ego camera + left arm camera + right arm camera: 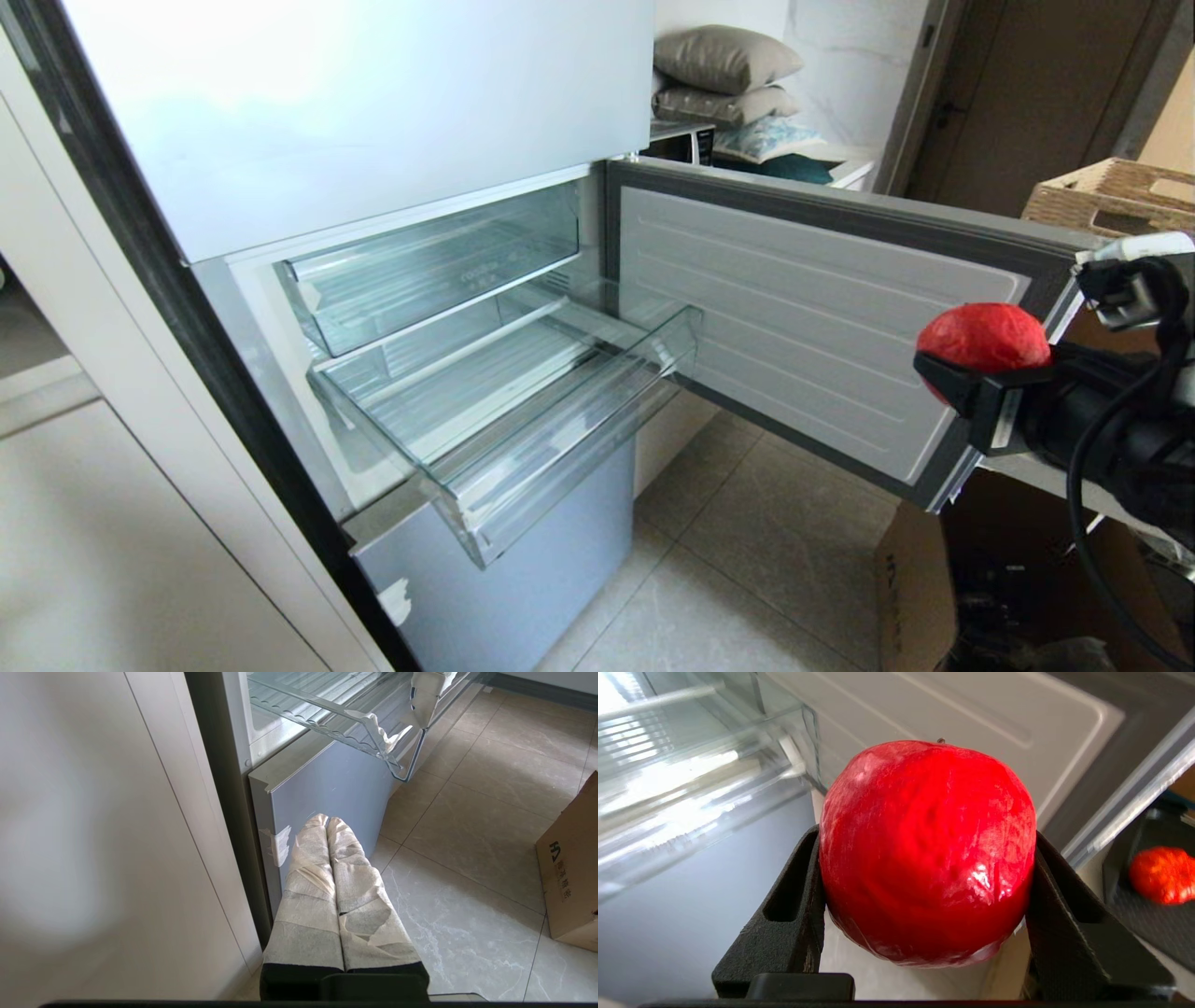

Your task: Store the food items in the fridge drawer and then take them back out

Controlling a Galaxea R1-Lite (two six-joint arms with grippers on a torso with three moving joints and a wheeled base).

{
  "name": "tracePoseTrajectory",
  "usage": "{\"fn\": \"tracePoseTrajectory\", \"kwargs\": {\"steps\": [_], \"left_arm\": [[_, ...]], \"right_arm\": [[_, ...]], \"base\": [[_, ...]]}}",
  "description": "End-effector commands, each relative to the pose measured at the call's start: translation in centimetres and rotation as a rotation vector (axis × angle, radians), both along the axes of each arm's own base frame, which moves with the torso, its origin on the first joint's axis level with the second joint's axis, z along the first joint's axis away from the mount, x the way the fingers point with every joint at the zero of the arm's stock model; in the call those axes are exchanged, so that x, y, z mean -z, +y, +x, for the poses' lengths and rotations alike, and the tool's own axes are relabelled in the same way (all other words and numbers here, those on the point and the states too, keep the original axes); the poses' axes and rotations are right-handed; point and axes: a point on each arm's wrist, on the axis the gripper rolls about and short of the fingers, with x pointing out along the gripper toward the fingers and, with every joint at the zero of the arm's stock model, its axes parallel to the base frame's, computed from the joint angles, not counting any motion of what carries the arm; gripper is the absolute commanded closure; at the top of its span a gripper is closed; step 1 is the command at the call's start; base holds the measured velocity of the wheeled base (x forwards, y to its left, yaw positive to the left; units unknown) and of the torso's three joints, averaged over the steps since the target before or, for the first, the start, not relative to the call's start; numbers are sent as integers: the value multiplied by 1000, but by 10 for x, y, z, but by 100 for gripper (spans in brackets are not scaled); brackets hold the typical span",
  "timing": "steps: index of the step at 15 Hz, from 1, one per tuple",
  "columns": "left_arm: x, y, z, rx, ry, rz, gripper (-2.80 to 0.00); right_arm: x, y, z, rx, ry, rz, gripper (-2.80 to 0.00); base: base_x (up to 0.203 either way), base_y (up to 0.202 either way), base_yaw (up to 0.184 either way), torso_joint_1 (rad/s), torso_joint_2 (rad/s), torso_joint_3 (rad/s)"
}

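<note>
The fridge drawer [569, 448], the lower clear one, is pulled out with nothing on its ribbed floor. It also shows in the left wrist view [373, 732] and the right wrist view [691, 793]. My right gripper [971, 369] hangs to the drawer's right, in front of the open door. It is shut on a wrinkled, round, apple-like red food item [983, 338], with a black finger on each side [927, 858]. A second orange-red food item [1162, 875] lies on a dark mat beyond the door. My left gripper [325, 820] is shut and empty, low by the fridge's grey lower front.
The fridge door [803, 317] stands open to the right. The deeper upper drawer [429, 261] is pushed in. A cardboard box [920, 597] sits on the tiled floor at the lower right, and a wicker basket [1111, 196] stands behind the door.
</note>
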Motion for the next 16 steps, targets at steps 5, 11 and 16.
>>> {"fn": "tracePoseTrajectory", "kwargs": {"steps": [5,11,16], "left_arm": [[0,0,0,0,2,0,0],[0,0,0,0,2,0,0],[0,0,0,0,2,0,0]], "right_arm": [[-6,-1,-4,-3,-16,9,0],[-3,0,-3,-5,-3,2,0],[0,3,5,2,20,26,0]], "base": [[0,0,0,0,0,0],[-1,-6,102,-1,1,0],[-2,-10,174,2,1,3]]}}
